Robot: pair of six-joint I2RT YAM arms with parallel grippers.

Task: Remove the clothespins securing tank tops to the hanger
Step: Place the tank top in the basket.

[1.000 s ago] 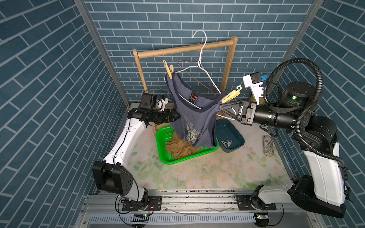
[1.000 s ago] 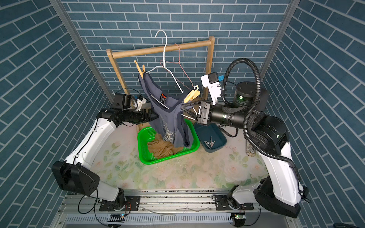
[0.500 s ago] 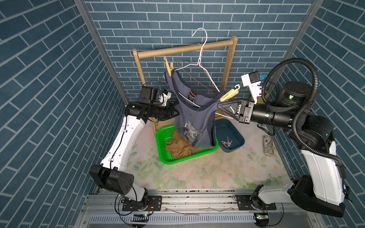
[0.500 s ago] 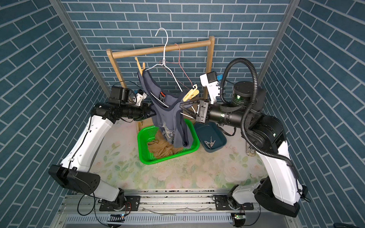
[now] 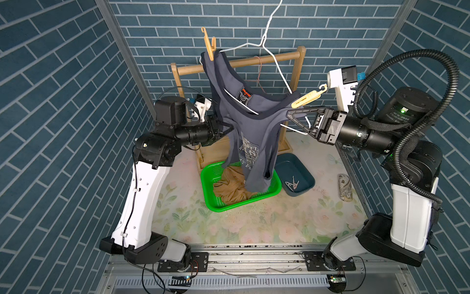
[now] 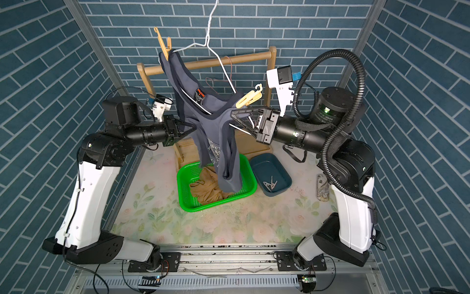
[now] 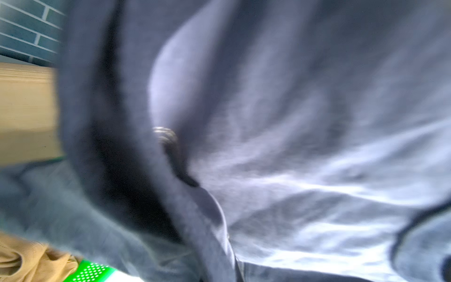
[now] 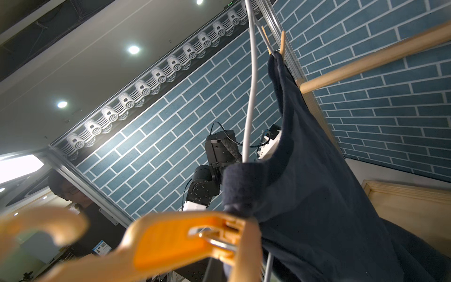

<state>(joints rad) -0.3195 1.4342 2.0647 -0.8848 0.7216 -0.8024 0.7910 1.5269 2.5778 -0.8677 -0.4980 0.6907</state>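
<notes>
Left gripper [image 6: 194, 125] just snapping shut, now pinching grey tank top [image 5: 244, 122] edge at 9 o'clock. Right gripper [image 5: 288, 113] staying clamped on hanger [image 8: 251, 102] low end. Upper clothespin [image 5: 209, 49] at 12 o'clock and lower clothespin [image 5: 306, 98] at 3 o'clock still biting straps. Fabric likely getting braced for unclipping.

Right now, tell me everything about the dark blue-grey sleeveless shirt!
The dark grey-blue tank top is soft cloth with a pale print and a red-orange neck label. It hangs crooked on a white wire hanger, a yellow clothespin on the high strap, another on the low strap. Its hem dangles over the green basket. The left gripper touches its side; the right gripper its low strap.
</notes>
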